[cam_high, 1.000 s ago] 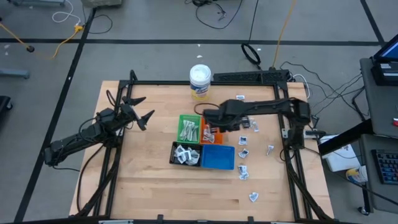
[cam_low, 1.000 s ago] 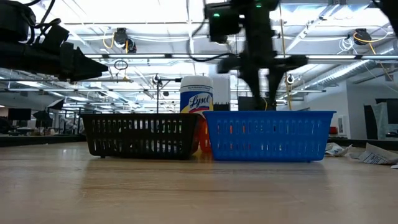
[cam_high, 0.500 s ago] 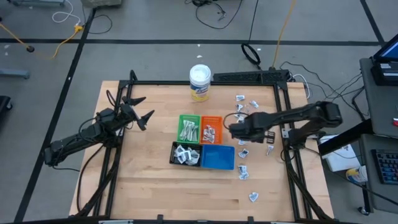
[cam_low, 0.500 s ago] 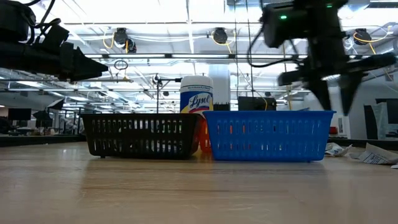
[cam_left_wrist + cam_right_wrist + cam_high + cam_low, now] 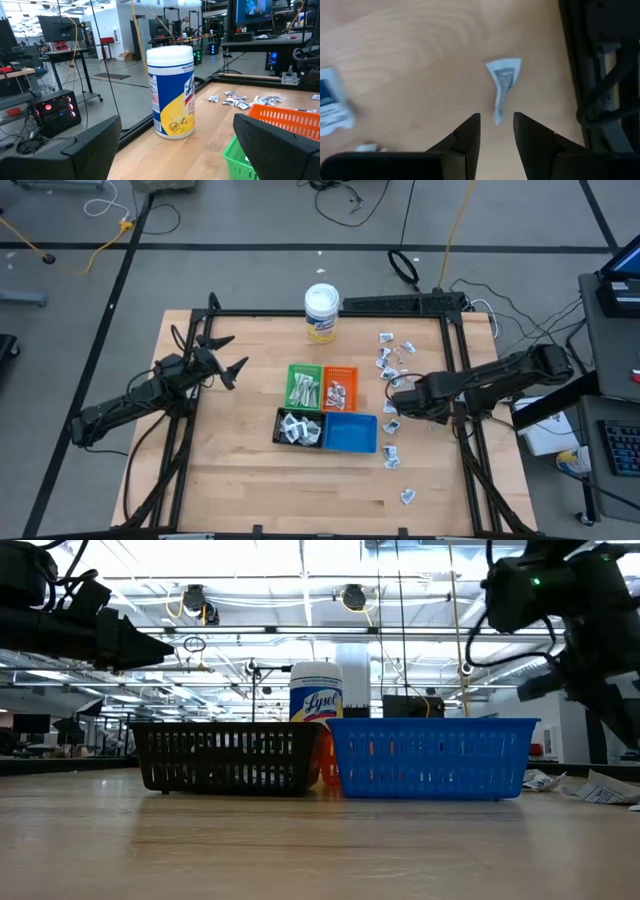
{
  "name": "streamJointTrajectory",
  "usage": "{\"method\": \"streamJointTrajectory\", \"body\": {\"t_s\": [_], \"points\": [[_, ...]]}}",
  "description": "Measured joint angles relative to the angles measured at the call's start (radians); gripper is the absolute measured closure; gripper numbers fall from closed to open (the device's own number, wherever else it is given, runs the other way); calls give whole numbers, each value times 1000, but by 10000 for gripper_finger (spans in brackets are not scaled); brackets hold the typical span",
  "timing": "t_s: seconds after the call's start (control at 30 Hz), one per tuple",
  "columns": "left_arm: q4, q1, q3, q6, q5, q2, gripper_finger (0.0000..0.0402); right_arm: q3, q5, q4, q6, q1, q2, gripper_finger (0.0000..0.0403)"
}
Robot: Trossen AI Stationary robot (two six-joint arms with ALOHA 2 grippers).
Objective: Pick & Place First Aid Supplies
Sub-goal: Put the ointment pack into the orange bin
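Several small white first aid packets [image 5: 392, 360] lie loose on the right part of the wooden table. More lie in the green tray [image 5: 291, 387], the orange tray [image 5: 352, 387] and the black tray [image 5: 279, 427]. My right gripper [image 5: 408, 395] hangs over the loose packets near the right rail, pointing down, open with a narrow gap. In the right wrist view one crumpled packet [image 5: 504, 80] lies flat on the wood below the gripper [image 5: 496, 125], untouched. My left gripper [image 5: 226, 356] waits wide open at the table's left, clear of everything.
A blue tray [image 5: 350, 433] stands beside the black one. A white-lidded tub [image 5: 321, 308] stands at the far edge. A black frame rail [image 5: 600, 75] runs close beside the packet under my right gripper. Bare wood lies toward the near edge.
My right gripper has swung from above the orange and green trays toward the table's right edge, sinking somewhat and rolling about its own axis. It now hangs over the loose packets. The left arm has kept still.
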Motion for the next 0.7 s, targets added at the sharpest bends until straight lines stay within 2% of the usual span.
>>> {"method": "streamJointTrajectory", "body": {"t_s": [0.53,0.7], "points": [[0,0,0,0,0,0,9,-185,-49,224,-5,10,-1,297],[0,0,0,0,0,0,9,-186,-44,233,-34,10,-1,345]]}}
